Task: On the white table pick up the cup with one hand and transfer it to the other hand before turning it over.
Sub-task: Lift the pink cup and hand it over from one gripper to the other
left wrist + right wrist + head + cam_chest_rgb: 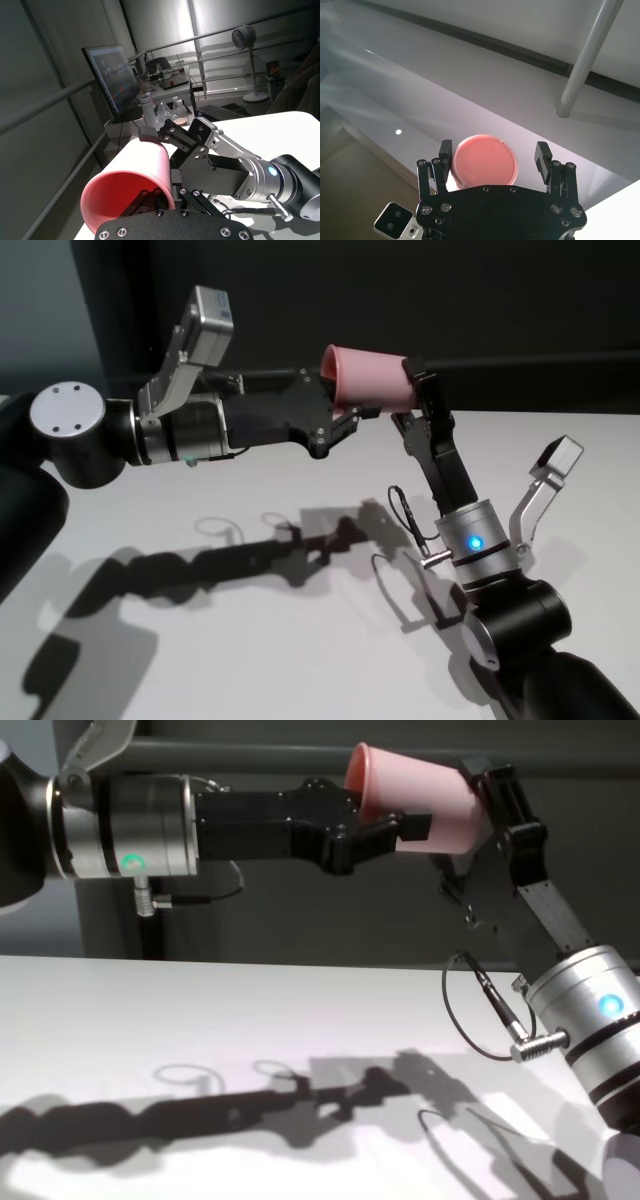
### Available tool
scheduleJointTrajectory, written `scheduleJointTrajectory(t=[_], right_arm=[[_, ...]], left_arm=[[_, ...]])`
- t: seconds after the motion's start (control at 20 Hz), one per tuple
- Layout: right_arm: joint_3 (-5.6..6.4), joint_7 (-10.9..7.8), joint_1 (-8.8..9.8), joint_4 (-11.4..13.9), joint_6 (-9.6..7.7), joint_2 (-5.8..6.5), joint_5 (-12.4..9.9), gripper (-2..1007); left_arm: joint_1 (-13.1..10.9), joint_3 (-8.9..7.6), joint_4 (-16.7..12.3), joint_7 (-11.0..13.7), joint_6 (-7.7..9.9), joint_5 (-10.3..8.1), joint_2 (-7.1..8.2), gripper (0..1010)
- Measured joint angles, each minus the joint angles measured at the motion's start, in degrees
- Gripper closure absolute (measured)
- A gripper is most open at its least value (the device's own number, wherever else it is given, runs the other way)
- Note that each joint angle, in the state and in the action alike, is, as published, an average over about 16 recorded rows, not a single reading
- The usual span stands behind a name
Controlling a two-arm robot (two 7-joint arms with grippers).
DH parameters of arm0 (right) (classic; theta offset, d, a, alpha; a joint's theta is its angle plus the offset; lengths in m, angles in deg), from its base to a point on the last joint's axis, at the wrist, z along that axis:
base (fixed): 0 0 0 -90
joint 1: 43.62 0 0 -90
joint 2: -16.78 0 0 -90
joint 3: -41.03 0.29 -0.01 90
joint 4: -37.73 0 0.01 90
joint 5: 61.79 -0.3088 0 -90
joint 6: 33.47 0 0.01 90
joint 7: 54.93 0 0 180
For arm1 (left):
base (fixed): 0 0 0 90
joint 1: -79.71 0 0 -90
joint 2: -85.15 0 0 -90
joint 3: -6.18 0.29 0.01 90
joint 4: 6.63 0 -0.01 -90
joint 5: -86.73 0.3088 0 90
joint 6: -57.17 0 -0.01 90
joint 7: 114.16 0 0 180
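We see the cup (368, 378) held sideways above the white table (250, 640), left gripper (345, 420) clamping its rim, right gripper (415, 390) open around its base.

Airspace above the white table (250, 640): occupied at centre by the cup (368, 377), held aloft on its side, well clear of the tabletop.
Approach from 9 o'clock: blocked by the left gripper (350, 415), its fingers on the cup's open rim end.
Approach from 3 to 5 o'clock: blocked by the right gripper (415, 390), prongs flanking the cup's base, and by a looped black cable (405, 515) beside its wrist.
Tabletop under both arms: bare, shadows only; open from 6 and 7 o'clock.
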Motion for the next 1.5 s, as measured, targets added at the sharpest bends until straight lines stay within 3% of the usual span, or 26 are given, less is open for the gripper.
scheduleJointTrajectory(t=[0.9, 1.5], right_arm=[[-2.91, -0.61, -1.01, -0.54, 0.48, 0.97, -0.85, 4], [-4.09, -0.47, -0.87, 0.2, 1.0, 1.89, -2.03, 3]], left_arm=[[0.0, 0.0, -0.01, 0.01, -0.01, -0.01, -0.03, 968], [0.0, 0.0, -0.04, 0.02, -0.01, -0.01, -0.05, 968]])
